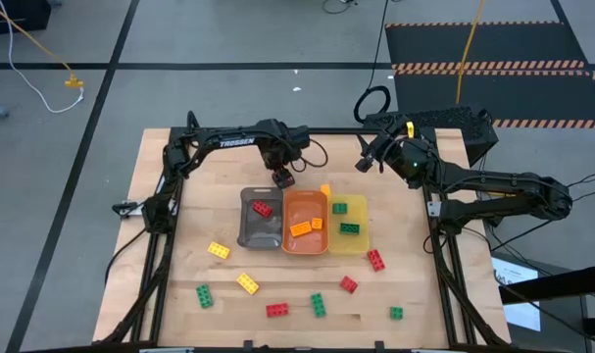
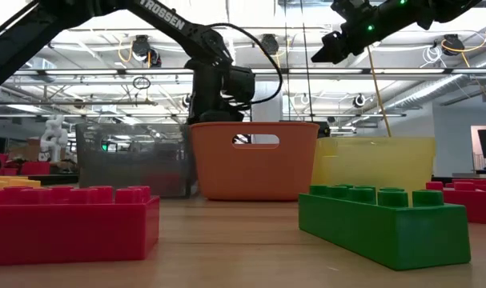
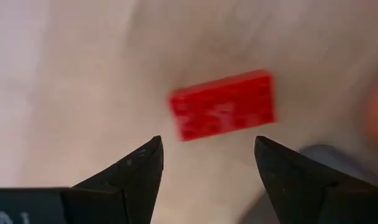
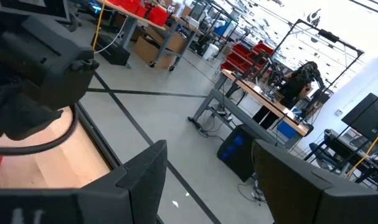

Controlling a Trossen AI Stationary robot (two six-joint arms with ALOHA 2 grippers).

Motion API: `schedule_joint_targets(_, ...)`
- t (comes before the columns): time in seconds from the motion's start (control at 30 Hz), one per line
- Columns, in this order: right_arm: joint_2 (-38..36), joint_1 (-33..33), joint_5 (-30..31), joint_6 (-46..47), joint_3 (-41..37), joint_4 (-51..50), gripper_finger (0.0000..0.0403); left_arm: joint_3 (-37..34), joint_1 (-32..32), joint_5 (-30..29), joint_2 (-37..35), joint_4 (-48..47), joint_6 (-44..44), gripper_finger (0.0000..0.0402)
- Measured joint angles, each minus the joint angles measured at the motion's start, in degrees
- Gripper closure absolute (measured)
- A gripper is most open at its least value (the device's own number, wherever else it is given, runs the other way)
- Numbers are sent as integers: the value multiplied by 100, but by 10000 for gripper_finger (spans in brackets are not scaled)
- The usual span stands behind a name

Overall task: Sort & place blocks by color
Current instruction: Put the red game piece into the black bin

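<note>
You are looking at a sort that is partly done. The grey tray point(image 1: 248, 233) is holding 1 red block point(image 1: 263, 208), the orange tray point(image 1: 305, 242) is holding 2 orange blocks point(image 1: 300, 228), and the yellow tray point(image 1: 354, 243) is holding 2 green blocks point(image 1: 349, 227). On the table point(image 1: 170, 245), 10 loose blocks point(image 1: 277, 310) are waiting: 2 yellow, 3 green, 4 red and 1 orange, so by my judgement more than half of the work is remaining. The left gripper point(image 1: 282, 179) is hanging over the far rim of the grey tray, holding nothing; its fingers point(image 3: 136, 168) are standing apart with bare table between them and the red block lying beyond the tips. The right gripper point(image 1: 368, 157) is waiting raised, near the table's far edge and just beyond the yellow tray, its jaws parted and empty. The high view is giving you the count and the layout, but not the jaw gaps. The left wrist view is confirming that the red block is lying free, not gripped. The low view is showing the 3 trays side by side behind 2 near blocks, but is hiding their contents. The right wrist view is showing mostly the room beyond the table.
</note>
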Motion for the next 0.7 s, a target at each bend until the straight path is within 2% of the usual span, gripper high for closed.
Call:
schedule_joint_targets(0.13,0,0,-1,4,0,0,177,0,27,443,0,3,-345,153)
schedule_joint_targets(0.33,0,0,-1,4,1,0,177,0,27,433,0,69,-474,154)
schedule_joint_targets(0.4,0,0,1,4,2,0,177,0,22,323,0,123,-472,153)
schedule_joint_targets(0.53,0,0,-1,4,0,0,177,0,24,-253,0,152,-459,153)
schedule_joint_targets(0.7,0,0,-1,4,0,0,177,0,94,-320,0,152,-474,154)
